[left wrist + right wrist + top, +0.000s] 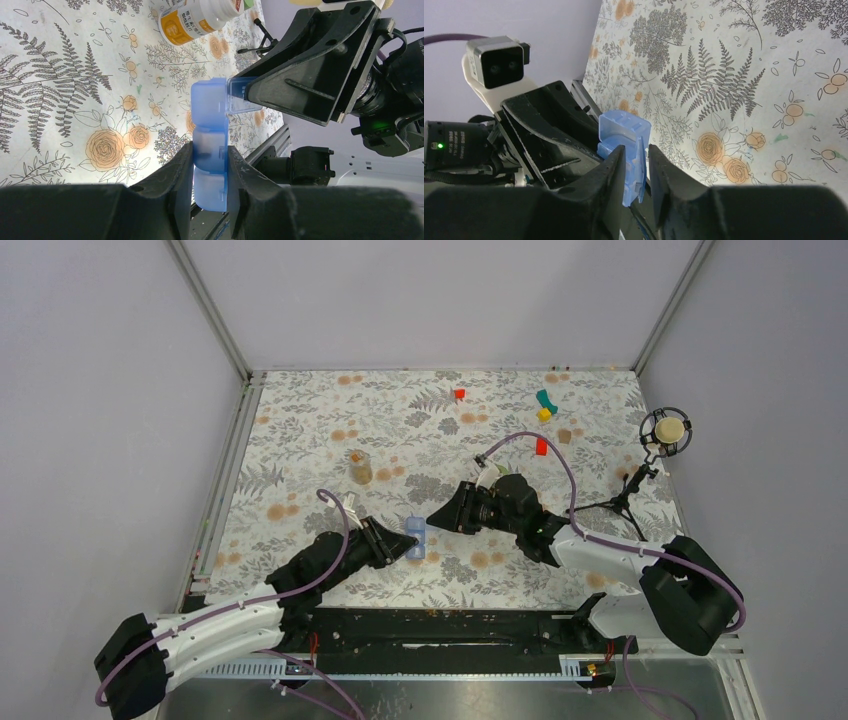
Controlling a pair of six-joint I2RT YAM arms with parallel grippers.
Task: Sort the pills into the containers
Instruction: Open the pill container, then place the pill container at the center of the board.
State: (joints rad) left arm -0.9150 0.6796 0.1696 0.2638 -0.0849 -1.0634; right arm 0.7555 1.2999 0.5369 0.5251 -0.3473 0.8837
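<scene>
Pill box (209, 107), frame centre: my left gripper (210, 155) clamps it, right gripper (636, 157) pinches lid (243, 97). Step: opening compartment; next, swing lid up.

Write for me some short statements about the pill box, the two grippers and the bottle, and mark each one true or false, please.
1. The left gripper is shut on the pill box. True.
2. The right gripper hangs far from the pill box. False: its fingers stand on either side of the box's open lid.
3. Two red blocks lie on the table. True.
4. The bottle is held by a gripper. False: it is on the table, apart from both grippers.
</scene>
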